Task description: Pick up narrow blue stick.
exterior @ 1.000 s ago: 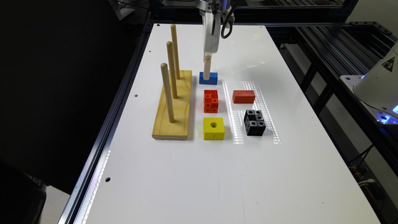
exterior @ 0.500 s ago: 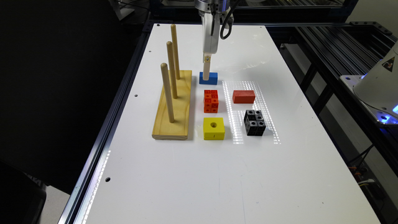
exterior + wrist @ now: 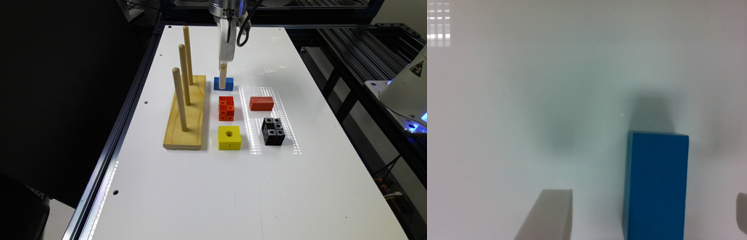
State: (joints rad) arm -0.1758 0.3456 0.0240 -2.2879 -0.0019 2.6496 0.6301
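The narrow blue stick [image 3: 229, 84] lies flat on the white table [image 3: 233, 186], beyond the row of blocks. My gripper [image 3: 222, 83] has come straight down over it, its tips still a little above the stick. In the wrist view the blue stick [image 3: 656, 185] stands between the two pale fingers [image 3: 549, 215] of the gripper [image 3: 647, 217]. One finger is well apart from it and the other is just at the picture's edge. The jaws are open and are not touching the stick.
Nearest the stick is an orange holed block [image 3: 226, 108], then a yellow cube with a hole [image 3: 229, 137]. On the exterior view's right lie a red plain block [image 3: 261, 103] and a black holed block [image 3: 273, 131]. A wooden base with three pegs [image 3: 185, 113] stands on its left.
The gripper has sunk slightly lower over the blue stick. No block has moved.
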